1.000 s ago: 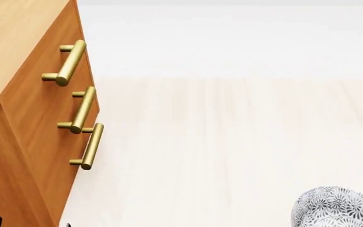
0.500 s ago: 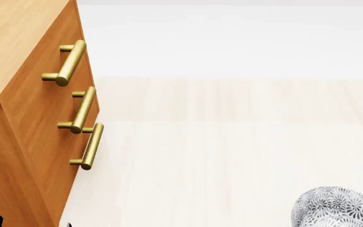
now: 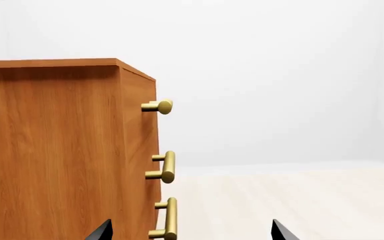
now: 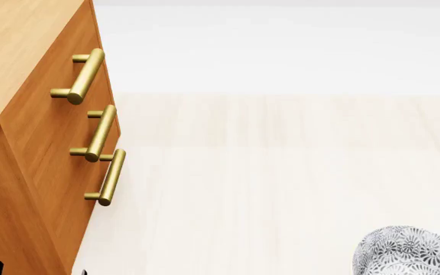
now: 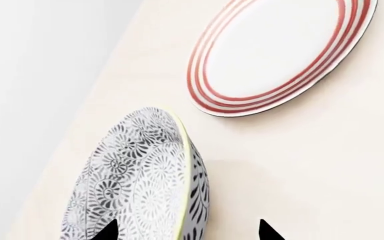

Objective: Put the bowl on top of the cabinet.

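Sitting on the floor (image 4: 281, 189) near the plate (image 5: 279, 52), bowl (image 5: 145, 185) sits between the right pincer's (image 5: 188, 231) spread tips; left pincer (image 3: 188, 231) also apart by the cabinet (image 3: 58, 150).

flat white plate w/ red rings (image 5: 282, 52), pale wood floor (image 4: 281, 183), white wall (image 3: 279, 75)

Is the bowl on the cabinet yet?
No. The bowl sits low at the head view's right edge, apart from the cabinet, whose visible top is bare. The right hand straddles its rim.
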You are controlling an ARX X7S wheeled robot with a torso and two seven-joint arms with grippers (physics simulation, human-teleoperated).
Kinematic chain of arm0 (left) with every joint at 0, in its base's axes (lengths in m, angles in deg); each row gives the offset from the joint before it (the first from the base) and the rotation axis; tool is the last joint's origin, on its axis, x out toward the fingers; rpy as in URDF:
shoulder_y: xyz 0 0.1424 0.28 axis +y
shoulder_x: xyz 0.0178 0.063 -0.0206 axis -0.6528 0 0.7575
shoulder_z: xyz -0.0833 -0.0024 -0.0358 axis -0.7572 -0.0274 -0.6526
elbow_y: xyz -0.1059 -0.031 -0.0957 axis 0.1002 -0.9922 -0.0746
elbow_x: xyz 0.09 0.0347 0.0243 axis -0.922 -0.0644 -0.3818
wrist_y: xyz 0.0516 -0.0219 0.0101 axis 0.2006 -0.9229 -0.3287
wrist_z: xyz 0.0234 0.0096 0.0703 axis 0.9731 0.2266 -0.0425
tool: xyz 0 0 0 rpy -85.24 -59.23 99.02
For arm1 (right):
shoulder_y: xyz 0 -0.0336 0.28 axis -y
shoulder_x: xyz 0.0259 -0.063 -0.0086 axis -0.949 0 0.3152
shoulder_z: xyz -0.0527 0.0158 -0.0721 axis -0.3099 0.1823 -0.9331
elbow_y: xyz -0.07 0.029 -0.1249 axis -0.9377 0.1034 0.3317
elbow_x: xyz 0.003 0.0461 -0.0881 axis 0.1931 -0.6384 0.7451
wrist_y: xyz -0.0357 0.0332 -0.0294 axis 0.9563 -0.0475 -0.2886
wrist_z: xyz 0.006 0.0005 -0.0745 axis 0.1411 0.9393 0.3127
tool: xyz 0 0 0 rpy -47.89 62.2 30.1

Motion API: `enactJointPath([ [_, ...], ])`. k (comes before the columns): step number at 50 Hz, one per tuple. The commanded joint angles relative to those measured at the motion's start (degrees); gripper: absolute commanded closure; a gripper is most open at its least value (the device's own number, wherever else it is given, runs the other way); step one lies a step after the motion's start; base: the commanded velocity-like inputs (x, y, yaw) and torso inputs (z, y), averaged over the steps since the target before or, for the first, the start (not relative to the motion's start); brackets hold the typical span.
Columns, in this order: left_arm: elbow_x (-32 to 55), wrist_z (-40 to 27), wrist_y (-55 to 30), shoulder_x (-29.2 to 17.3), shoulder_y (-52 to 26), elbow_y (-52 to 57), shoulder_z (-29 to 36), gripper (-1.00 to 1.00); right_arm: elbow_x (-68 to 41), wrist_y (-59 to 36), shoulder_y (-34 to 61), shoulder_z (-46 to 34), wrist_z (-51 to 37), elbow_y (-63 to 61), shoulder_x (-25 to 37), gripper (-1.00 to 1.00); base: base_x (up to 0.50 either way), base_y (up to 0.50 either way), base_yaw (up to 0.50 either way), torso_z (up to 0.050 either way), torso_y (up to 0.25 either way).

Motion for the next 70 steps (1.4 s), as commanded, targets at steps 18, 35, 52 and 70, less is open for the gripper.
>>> enactJointPath([
  [18, 0.2, -0.3, 0.0, -0.2, -0.4, -0.4, 0.4, -1.0, -3.8, -4.1, 4.7, -1.9, 1.4, 5.5, 1.7, -1.0, 0.0, 0.0, 0.0, 0.0, 0.0],
  [35, 0.4, -0.4, 0.2, -0.4, -0.7, -0.7, 0.7, -1.0, -3.5, -4.8, 7.9, -2.8, 0.9, 9.6, 1.4, -1.0, 0.0, 0.0, 0.0, 0.0, 0.0],
  [52, 0.6, -0.5, 0.3, -0.6, -0.8, -0.9, 1.0, -1.0, -3.3, -6.1, 9.5, -4.0, 1.4, 11.2, 1.8, -1.0, 0.0, 0.0, 0.0, 0.0, 0.0],
  [70, 1.1, -0.7, 0.5, -0.9, -1.0, -1.1, 1.0, -1.0, -3.0, -5.2, 8.6, -3.6, 0.9, 10.1, 1.5, 1.0, 0.0, 0.0, 0.0, 0.0, 0.0],
])
